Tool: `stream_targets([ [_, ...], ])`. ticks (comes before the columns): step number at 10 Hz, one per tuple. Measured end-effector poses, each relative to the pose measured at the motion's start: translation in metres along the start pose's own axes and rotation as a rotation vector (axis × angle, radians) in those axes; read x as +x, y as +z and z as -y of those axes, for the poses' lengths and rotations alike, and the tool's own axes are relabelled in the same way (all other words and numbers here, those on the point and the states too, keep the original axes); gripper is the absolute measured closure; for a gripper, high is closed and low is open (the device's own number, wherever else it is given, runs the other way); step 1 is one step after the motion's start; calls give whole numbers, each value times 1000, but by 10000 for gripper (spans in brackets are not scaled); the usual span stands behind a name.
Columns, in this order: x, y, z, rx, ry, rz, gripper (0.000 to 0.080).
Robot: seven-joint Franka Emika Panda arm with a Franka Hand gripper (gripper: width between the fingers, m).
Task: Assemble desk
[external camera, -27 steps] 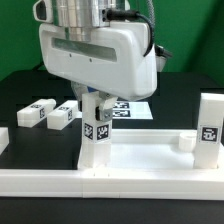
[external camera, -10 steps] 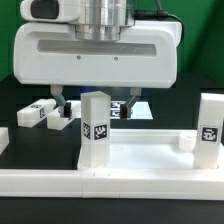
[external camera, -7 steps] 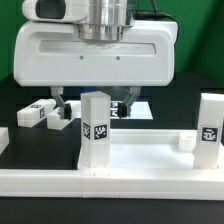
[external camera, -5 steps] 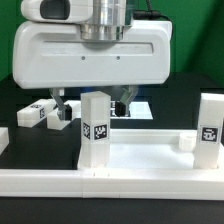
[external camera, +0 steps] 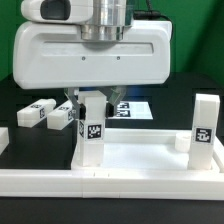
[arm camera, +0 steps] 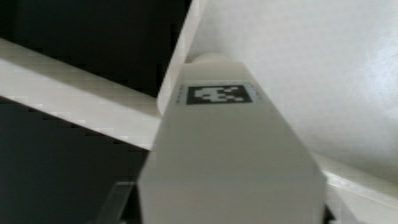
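The tool (external camera: 93,103) pinches the top of a leg (external camera: 93,135). A finger (external camera: 73,101) sits on each side of it. I see no gap, so I think the grip is on.

The leg is right under the tool, between the fingers. It stands straight up, with its long side up and down. The wrist view looks down along the leg (arm camera: 222,160) and shows its small tag (arm camera: 222,95).

The foot of the leg sits at the front of the tabletop (external camera: 140,158), on the exterior view's left. The tabletop lies flat on the black table (external camera: 40,145).

A second leg (external camera: 203,133) stands up on the exterior view's right side of the tabletop, well apart from the tool. A loose leg (external camera: 35,112) and another loose leg (external camera: 62,117) lie on the table behind, on the exterior view's left.

I think the next move is to turn or push the held leg into its place. The tool is already in line with the leg. It should work straight down along it. If the leg tips, it may not go in.
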State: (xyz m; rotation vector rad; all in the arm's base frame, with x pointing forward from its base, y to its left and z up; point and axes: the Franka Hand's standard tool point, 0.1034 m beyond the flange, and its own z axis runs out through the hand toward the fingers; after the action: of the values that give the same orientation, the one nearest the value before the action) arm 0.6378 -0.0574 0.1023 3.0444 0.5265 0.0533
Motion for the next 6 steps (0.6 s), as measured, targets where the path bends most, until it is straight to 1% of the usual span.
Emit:
stream_targets([
  [4, 0, 0, 0, 2, 213, -1, 511],
  [5, 0, 0, 0, 7, 313, -2, 509],
  [6, -1, 0, -1, 19, 401, -3, 509],
])
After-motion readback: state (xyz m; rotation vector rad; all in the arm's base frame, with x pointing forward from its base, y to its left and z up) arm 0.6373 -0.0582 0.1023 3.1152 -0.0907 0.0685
